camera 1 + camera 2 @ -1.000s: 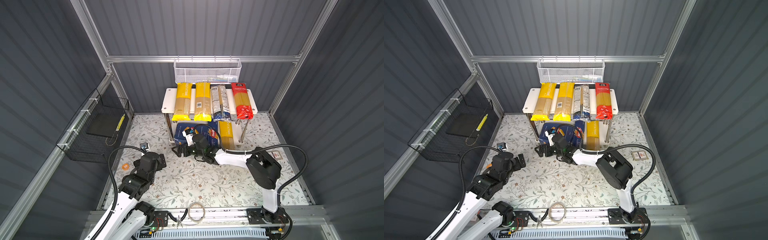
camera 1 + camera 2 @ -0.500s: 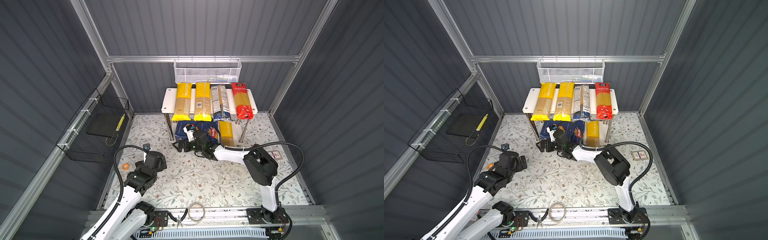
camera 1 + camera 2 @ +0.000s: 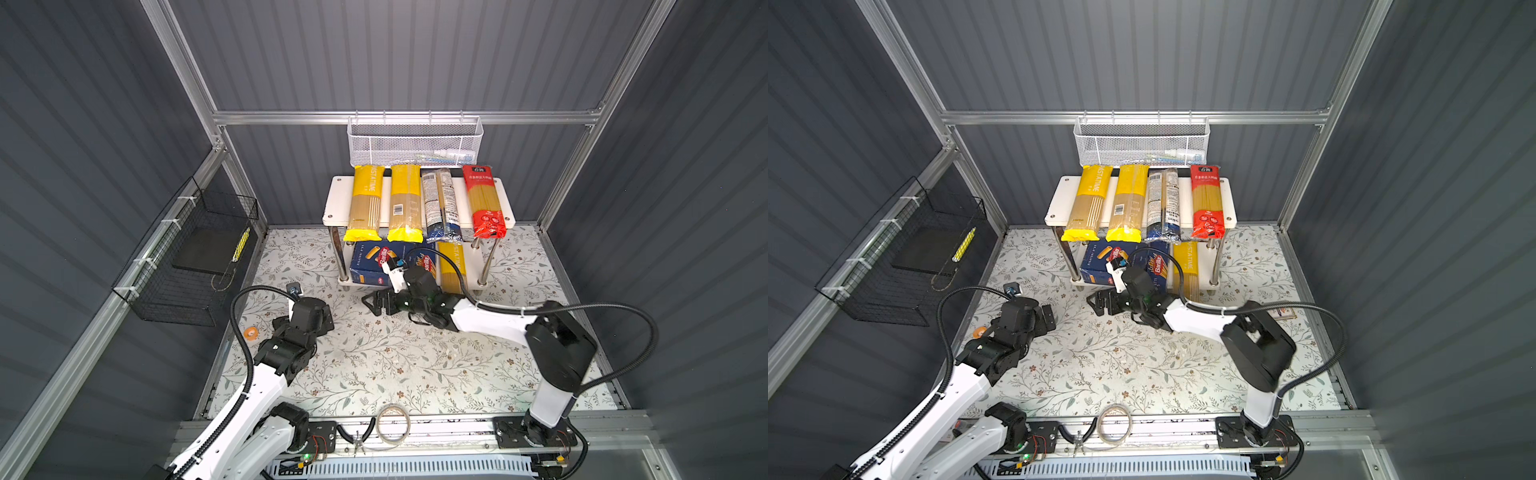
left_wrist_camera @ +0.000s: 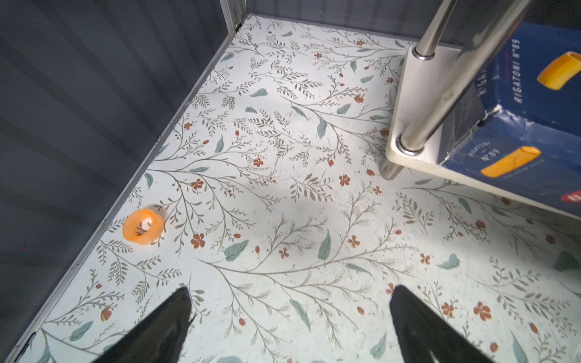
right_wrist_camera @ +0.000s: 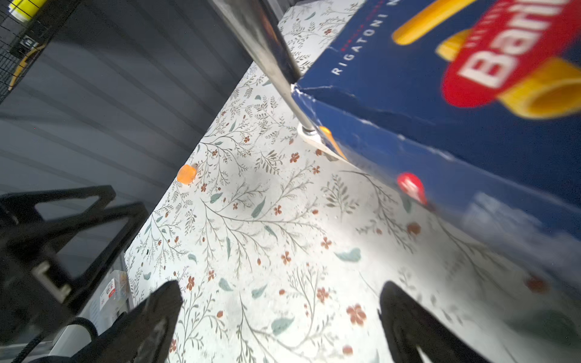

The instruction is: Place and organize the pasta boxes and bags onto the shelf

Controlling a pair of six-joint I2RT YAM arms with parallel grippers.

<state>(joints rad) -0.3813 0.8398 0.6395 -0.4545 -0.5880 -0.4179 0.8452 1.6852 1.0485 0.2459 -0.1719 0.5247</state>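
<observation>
The white two-tier shelf [image 3: 334, 203] [image 3: 1057, 199] stands at the back. Its top board carries two yellow bags [image 3: 365, 203] [image 3: 404, 203], a clear bag with a dark-blue end [image 3: 439, 203] and a red bag [image 3: 484, 199]. On the lower board lie the wide Barilla box [image 3: 372, 259] [image 5: 408, 78] [image 4: 534, 125], the narrow Barilla box [image 3: 427, 264] and another yellow bag [image 3: 451, 266]. My right gripper [image 3: 370, 302] [image 5: 279, 292] hangs open and empty over the floor just in front of the wide box. Farther left, my left gripper [image 3: 328, 318] [image 4: 290, 295] is open and empty.
A white mesh basket [image 3: 415, 145] hangs on the back wall above the shelf. A black wire basket [image 3: 195, 257] hangs on the left wall. An orange ring [image 3: 250, 332] [image 4: 143, 226] lies by the left wall. A wire coil [image 3: 392, 424] lies at the front rail.
My right gripper has shifted slightly to the right along the shelf's front, still open. The left arm has crept a little toward the shelf.
</observation>
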